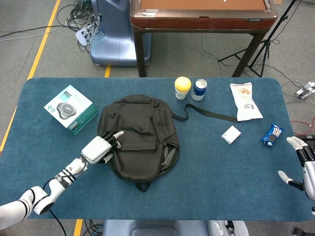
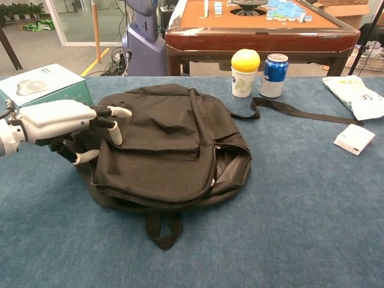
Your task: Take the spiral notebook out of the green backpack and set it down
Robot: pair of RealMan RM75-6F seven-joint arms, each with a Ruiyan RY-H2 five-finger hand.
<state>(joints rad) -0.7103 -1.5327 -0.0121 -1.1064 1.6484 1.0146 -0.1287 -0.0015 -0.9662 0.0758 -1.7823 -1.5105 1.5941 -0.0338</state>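
The dark green backpack (image 1: pixel 142 128) lies flat in the middle of the blue table, its zipper gaping along the right side (image 2: pixel 231 165). No spiral notebook shows; the bag's inside is hidden. My left hand (image 1: pixel 101 146) is at the bag's left edge, fingers curled over the fabric and thumb under it, and it grips the bunched, slightly raised edge (image 2: pixel 90 135). My right hand (image 1: pixel 304 164) hovers at the table's far right edge with its fingers spread, holding nothing; the chest view does not show it.
A teal box (image 1: pixel 70 108) sits left of the bag. Behind it stand a cup with a yellow-orange fruit on top and a blue can (image 1: pixel 199 89). The bag's strap (image 1: pixel 211 114) trails right toward a snack bag (image 1: pixel 244 101), a small white box (image 1: pixel 231 134) and a blue packet (image 1: pixel 272 135).
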